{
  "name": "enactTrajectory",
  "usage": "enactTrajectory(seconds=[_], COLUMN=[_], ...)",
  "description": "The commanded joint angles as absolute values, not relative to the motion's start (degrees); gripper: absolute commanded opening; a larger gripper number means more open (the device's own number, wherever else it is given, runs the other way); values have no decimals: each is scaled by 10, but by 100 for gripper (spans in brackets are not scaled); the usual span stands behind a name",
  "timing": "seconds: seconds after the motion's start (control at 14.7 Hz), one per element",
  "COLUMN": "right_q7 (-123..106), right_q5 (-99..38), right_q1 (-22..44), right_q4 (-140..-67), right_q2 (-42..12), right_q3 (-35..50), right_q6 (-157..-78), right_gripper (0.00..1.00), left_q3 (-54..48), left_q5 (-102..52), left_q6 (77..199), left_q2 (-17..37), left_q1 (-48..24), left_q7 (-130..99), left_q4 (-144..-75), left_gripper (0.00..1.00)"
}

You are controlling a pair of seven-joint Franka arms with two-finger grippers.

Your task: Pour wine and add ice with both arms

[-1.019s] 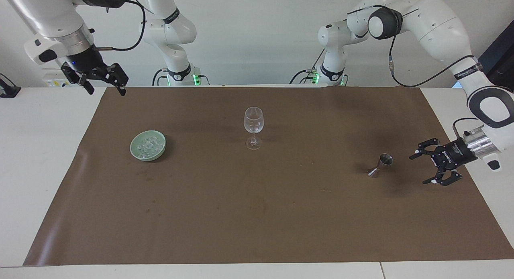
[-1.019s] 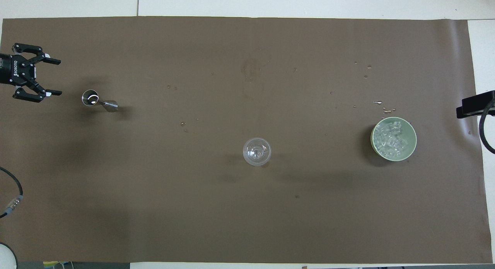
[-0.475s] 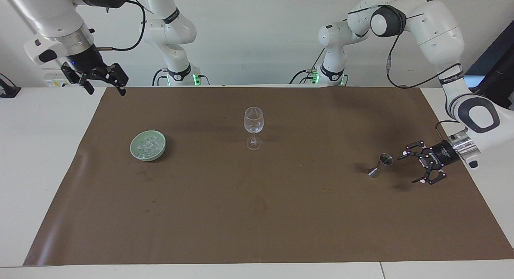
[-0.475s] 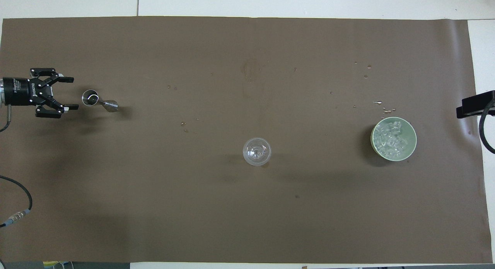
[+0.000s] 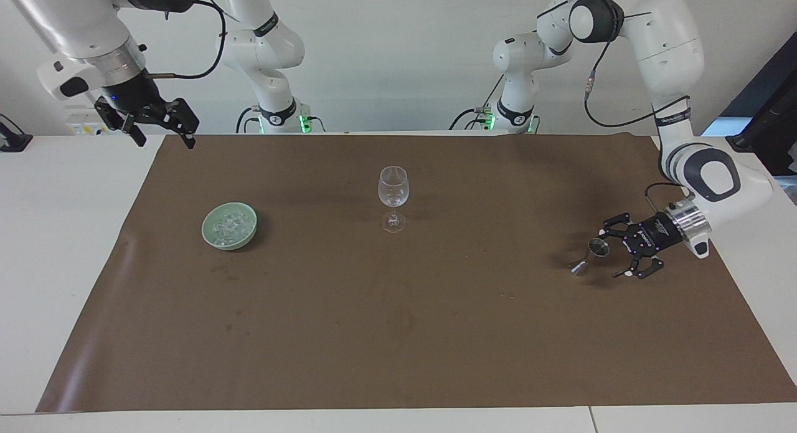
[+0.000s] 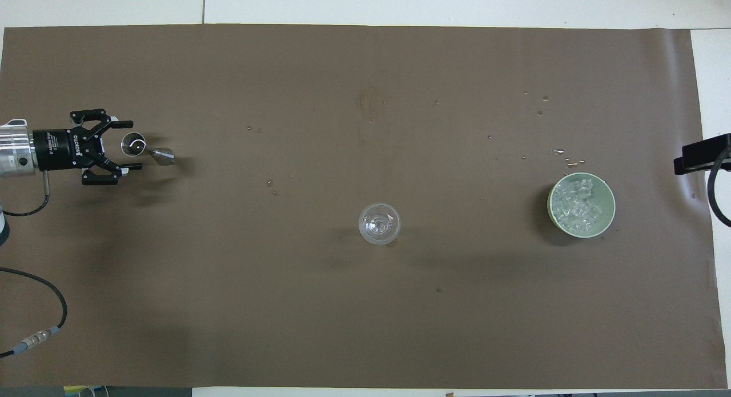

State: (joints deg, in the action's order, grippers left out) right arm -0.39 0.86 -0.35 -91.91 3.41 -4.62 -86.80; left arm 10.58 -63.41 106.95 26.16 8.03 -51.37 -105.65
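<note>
Reaching in low at the left arm's end of the table, the left gripper (image 5: 613, 252) has its fingers (image 6: 120, 124) spread wide around the upper cup of a small metal jigger (image 5: 591, 254); whether they touch it cannot be told. In the overhead view the jigger (image 6: 144, 148) sits at about 9 o'clock on the brown mat (image 6: 365, 305), and the gripper (image 6: 127, 145) comes at it from the mat's edge, wrist slanting down toward the table. The jigger's lower cone leans out toward the mat's middle in both views, so how it stands is hard to read.

The right gripper (image 5: 163, 131) waits in the air over the mat's edge at the right arm's end, fingers parted and holding nothing. Overhead it is nearly all cut off: only a black piece (image 6: 701, 155) and a loop of cable show at the frame's 3 o'clock edge.

The ice (image 5: 229, 227) lies heaped in a pale green bowl (image 5: 208, 233) toward the right arm's end, at about 3 o'clock on the mat overhead (image 6: 581, 204), with the bowl's rim (image 6: 610, 214) around it. Single cubes cannot be counted. Small wet spots dot the mat just off the bowl at 12 o'clock overhead.

A wine glass (image 5: 393, 199) stands upright near the mat's centre, well apart from bowl and jigger; whether it holds anything cannot be told. Nothing stands between jigger and glass (image 6: 379, 224).
</note>
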Motion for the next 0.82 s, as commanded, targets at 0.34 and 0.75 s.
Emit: enactTrajectory(seconds=[0.34, 0.75], right_q7=[4, 4], right_q5=[1, 1], right_q1=[-10, -10], right_q4=[-931, -931], right_q2=[43, 43], right_q3=[-42, -43], right_q6=[-873, -873], right_gripper=[100, 100], left_q3=[108, 105], left_q5=[-742, -780], left_q6=[1161, 1160], left_q2=[213, 207], left_q1=[46, 46], left_q7=[-459, -452], left_q4=[-1179, -1192], left_gripper=[100, 100])
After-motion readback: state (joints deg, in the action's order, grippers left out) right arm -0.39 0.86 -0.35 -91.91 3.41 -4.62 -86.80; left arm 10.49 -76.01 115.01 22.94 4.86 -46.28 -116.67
